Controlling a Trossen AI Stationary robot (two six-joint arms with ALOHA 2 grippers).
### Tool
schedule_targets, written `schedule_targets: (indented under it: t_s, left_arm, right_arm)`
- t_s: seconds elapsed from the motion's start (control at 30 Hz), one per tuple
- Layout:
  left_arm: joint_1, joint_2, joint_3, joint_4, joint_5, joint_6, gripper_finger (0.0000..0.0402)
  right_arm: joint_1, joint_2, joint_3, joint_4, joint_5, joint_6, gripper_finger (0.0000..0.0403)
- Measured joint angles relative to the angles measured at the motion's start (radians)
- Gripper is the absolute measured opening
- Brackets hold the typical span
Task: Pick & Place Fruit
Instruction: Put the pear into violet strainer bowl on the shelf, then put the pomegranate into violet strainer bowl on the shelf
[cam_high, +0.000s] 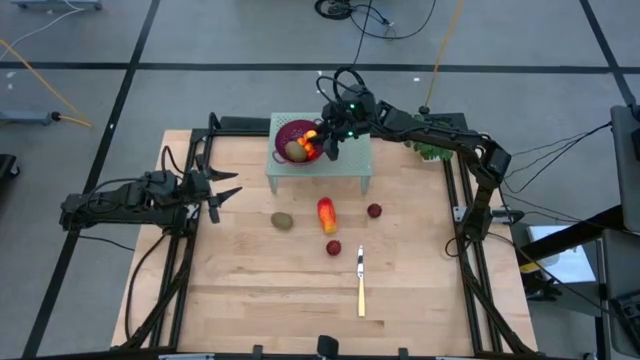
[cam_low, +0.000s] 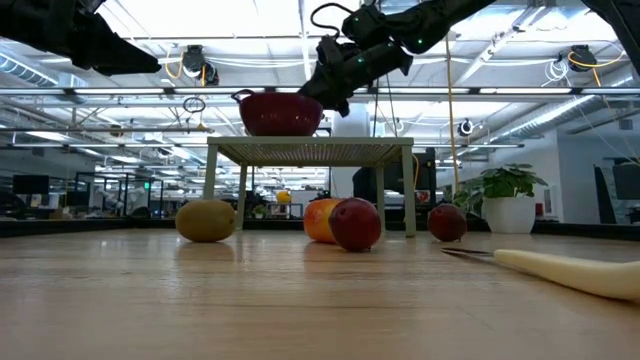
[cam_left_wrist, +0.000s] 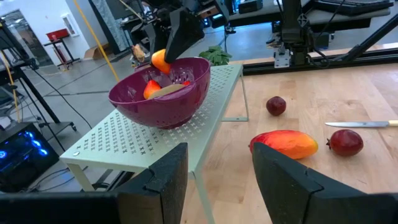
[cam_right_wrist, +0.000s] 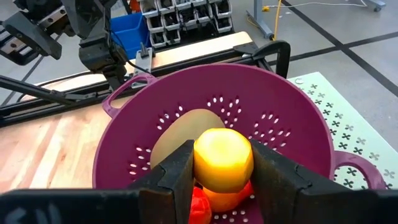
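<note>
Wooden table (cam_high: 250, 290) in an open lab; right claw (cam_right_wrist: 222, 163) grips an orange fruit (cam_right_wrist: 224, 160), left claw (cam_high: 228, 194) wide

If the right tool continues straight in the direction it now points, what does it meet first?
Probably the brown-green oval fruit lying in the purple colander. The right tool, shut on a small orange fruit, points down into the bowl; depth is unclear.
</note>
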Motion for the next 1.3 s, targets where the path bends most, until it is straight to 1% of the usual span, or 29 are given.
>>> schedule_targets:
  t_s: [0.4, 0.53, 0.63, 0.87, 1.03, 1.17, 1.23, 1.3]
  left_arm:
    - [0.000, 0.000, 0.000, 0.000, 0.000, 0.000, 0.0182]
    - [0.000, 0.000, 0.000, 0.000, 0.000, 0.000, 0.0182]
    - [0.000, 0.000, 0.000, 0.000, 0.000, 0.000, 0.0182]
    - [0.000, 0.000, 0.000, 0.000, 0.000, 0.000, 0.0182]
    - [0.000, 0.000, 0.000, 0.000, 0.000, 0.000, 0.0182]
    - [0.000, 0.000, 0.000, 0.000, 0.000, 0.000, 0.0182]
    - [0.000, 0.000, 0.000, 0.000, 0.000, 0.000, 0.0182]
    - [0.000, 0.000, 0.000, 0.000, 0.000, 0.000, 0.0182]
  right_arm:
    - [0.000, 0.000, 0.000, -0.015, -0.002, -0.011, 0.0128]
    - [0.000, 0.000, 0.000, -0.014, -0.026, -0.009, 0.0129]
    - [0.000, 0.000, 0.000, -0.014, -0.026, -0.008, 0.0139]
    - [0.000, 0.000, 0.000, -0.014, -0.024, -0.003, 0.0177]
    - [0.000, 0.000, 0.000, -0.008, -0.021, 0.003, 0.0189]
    - [0.001, -0.034, 0.000, -0.005, -0.019, -0.004, 0.0182]
    - [0.007, -0.068, 0.000, -0.005, -0.016, -0.027, 0.0171]
    - [0.020, -0.110, 0.000, -0.031, 0.011, -0.053, 0.0157]
